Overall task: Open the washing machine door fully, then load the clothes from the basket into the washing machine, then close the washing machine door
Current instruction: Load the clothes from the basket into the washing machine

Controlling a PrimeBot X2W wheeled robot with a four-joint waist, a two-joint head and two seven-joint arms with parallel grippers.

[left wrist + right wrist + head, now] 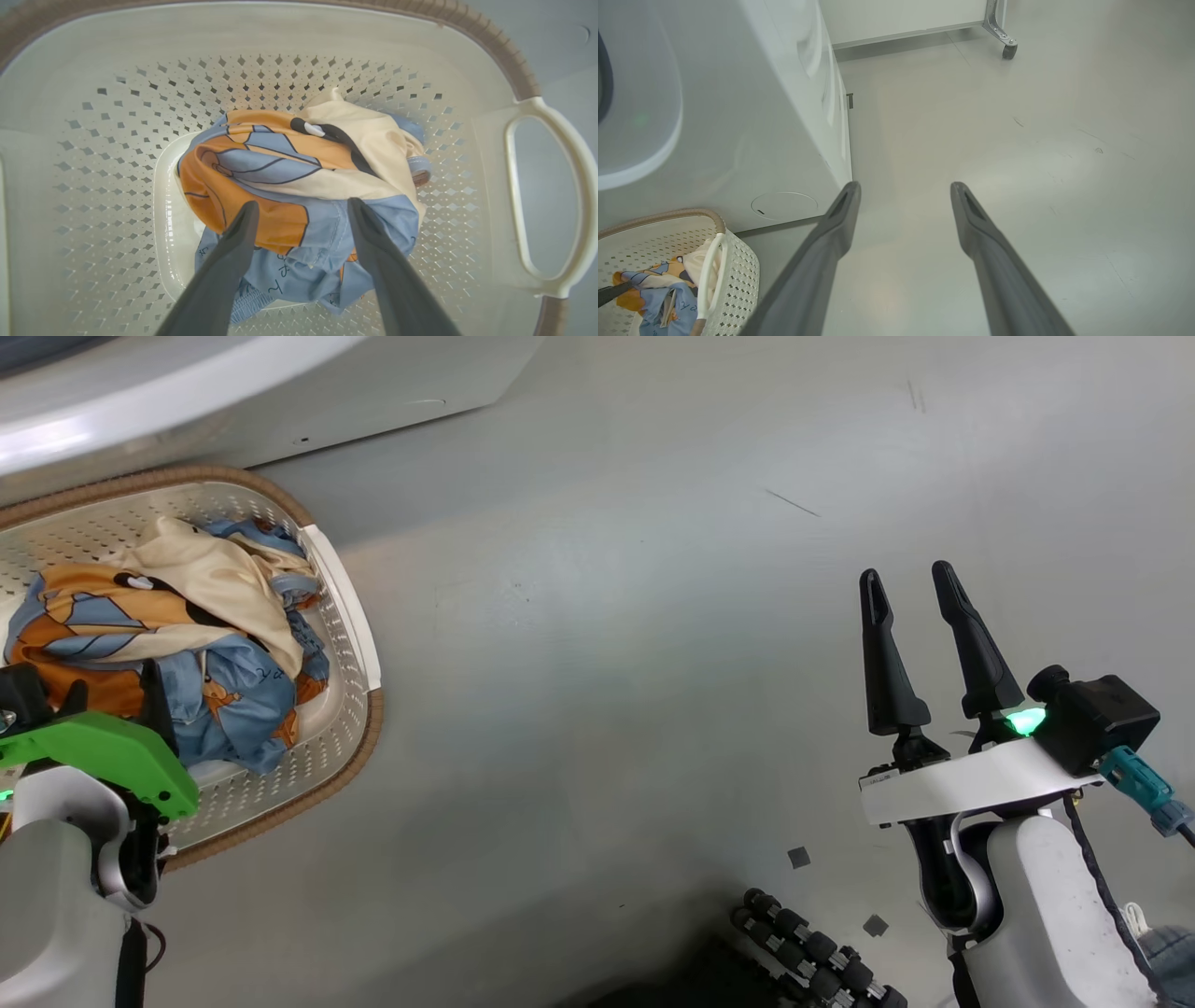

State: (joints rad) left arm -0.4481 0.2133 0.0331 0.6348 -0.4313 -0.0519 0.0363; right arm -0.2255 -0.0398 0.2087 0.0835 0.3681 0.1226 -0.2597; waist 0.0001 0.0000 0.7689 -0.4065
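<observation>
Two grippers, both spread wide, neither holding a thing. Look at the left gripper [303, 205]: it hangs inside the basket [140, 116], fingers [224, 261] straddling the near side of the clothes [280, 158], tips over the fabric. Touching it or still above, can't tell. Over on the other side the right gripper [906, 574] idles above bare floor [653, 616], well apart from the basket.

Clothes sit bunched in one heap in the middle of the basket, and the basket stands on the floor just beside the washer [784, 116].

Now the handling. This looks like thin, soft, light fabric with no stiffness at all, so expect it to sag and trail off the fingers once lifted. Nothing fragile here, so a firm squeeze should do no harm. The danger is a shallow pinch that catches only the top layer, or a dangling end snagging on the rim [490, 42]. Best hold, I'd say: press into the thick of the heap, where orange, cream and blue folds pile up, and close on a fat bunch, not a loose edge
</observation>
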